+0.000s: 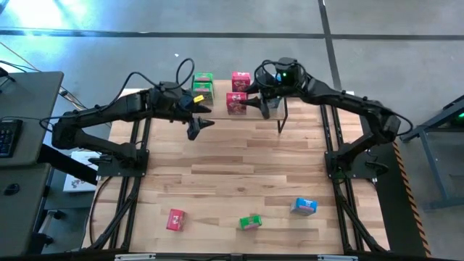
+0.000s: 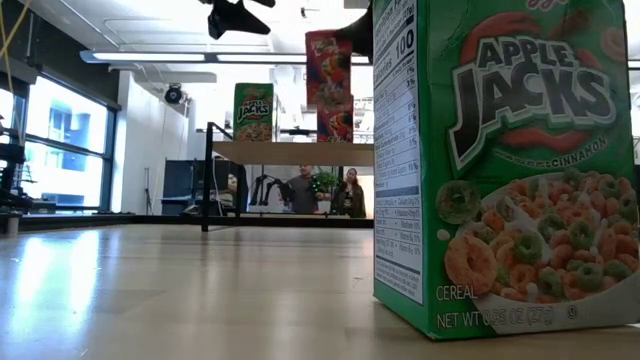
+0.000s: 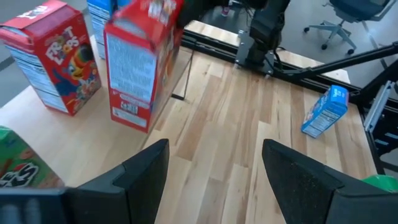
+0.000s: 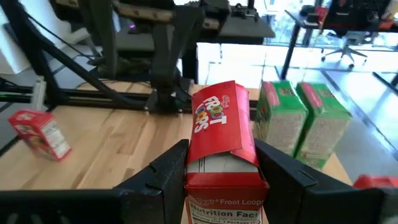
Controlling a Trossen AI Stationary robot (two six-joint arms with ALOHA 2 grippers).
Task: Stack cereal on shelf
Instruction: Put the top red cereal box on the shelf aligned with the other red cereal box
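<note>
Right gripper (image 4: 221, 165) clamped on red box (image 4: 221, 134), held over shelf in front of second red box (image 2: 335, 122), upper centre of high view. Left gripper (image 3: 214, 165) fingers apart, empty, beside green boxes (image 1: 203, 85). Risk: off-centre release, box tips, falls off shelf's front edge; three boxes remain along table's lower edge.

Green box (image 1: 250, 222) x3, red box (image 1: 176, 219) x3, blue box (image 1: 304, 206) x3 vis., shelf (image 1: 217, 100) x1.
</note>
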